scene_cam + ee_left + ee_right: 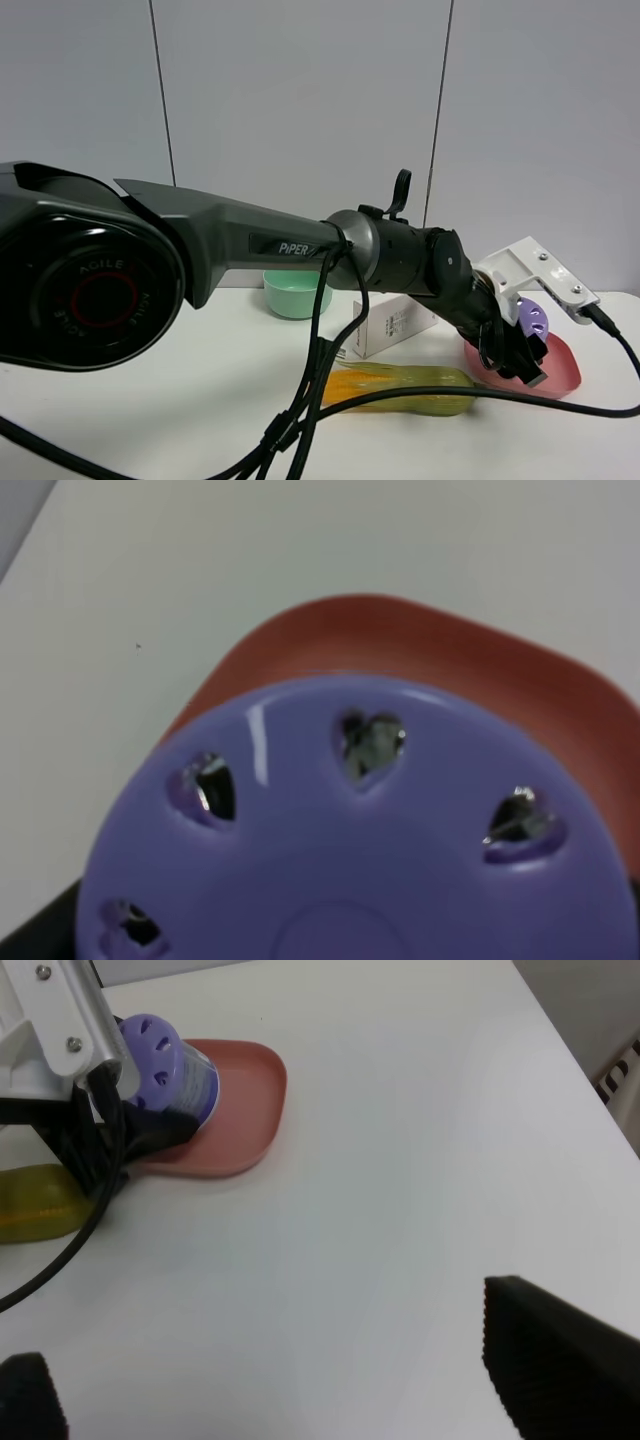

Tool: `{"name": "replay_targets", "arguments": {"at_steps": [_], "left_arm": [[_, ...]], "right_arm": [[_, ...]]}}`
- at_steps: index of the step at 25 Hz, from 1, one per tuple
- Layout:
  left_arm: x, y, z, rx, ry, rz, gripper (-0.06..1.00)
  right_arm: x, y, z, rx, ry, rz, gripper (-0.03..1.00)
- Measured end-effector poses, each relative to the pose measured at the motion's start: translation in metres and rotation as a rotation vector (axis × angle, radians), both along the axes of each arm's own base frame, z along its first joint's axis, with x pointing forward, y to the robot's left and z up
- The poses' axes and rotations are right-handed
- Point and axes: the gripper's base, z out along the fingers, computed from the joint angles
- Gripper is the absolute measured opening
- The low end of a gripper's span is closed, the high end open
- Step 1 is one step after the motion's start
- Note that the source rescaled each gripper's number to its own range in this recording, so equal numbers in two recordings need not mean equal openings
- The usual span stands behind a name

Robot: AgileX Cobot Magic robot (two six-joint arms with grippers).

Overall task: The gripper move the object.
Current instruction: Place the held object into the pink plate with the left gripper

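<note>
The purple canister point(533, 318) with its lilac holed lid lies tilted in my left gripper point(520, 350), over the pink plate point(562, 378). The left arm reaches across to the right side of the table. The left wrist view shows the lid point(360, 860) close up, with the plate's rim point(450, 650) behind it. The right wrist view shows the canister point(165, 1065), a black jaw under it, and the plate point(245, 1110). I cannot tell whether the canister touches the plate. My right gripper point(270, 1380) is open and empty above bare table, well apart from the plate.
A mint-green bowl point(296, 292) stands at the back. A white box point(395, 325) and a yellow-green translucent object point(400, 388) lie mid-table, beside the plate. Black cables point(310, 410) trail over the front. The table's right edge point(570, 1030) is near.
</note>
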Motion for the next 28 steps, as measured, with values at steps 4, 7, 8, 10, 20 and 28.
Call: {"name": "replay_targets", "arguments": {"at_steps": [4,7,8,10,20,28], "left_arm": [[0.0003,-0.0001,-0.0002,-0.002,-0.005,0.001,0.01],[0.0004,-0.0001,-0.0020,-0.001,-0.004,0.002,0.01],[0.0003,0.0000,-0.0032,0.001,-0.003,0.002,0.01],[0.0001,0.0001,-0.0058,0.003,0.003,0.003,0.02],[-0.0011,0.0000,-0.0066,0.000,0.029,0.004,0.05],[-0.0003,-0.0005,-0.0051,-0.012,0.024,0.011,0.47]], "right_arm": [[0.0000,0.0000,0.0000,0.000,0.000,0.000,1.00],[0.0000,0.0000,0.0000,0.000,0.000,0.000,1.00],[0.0000,0.0000,0.0000,0.000,0.000,0.000,1.00],[0.0000,0.0000,0.0000,0.000,0.000,0.000,1.00],[0.0000,0.0000,0.0000,0.000,0.000,0.000,1.00],[0.0000,0.0000,0.0000,0.000,0.000,0.000,1.00]]}}
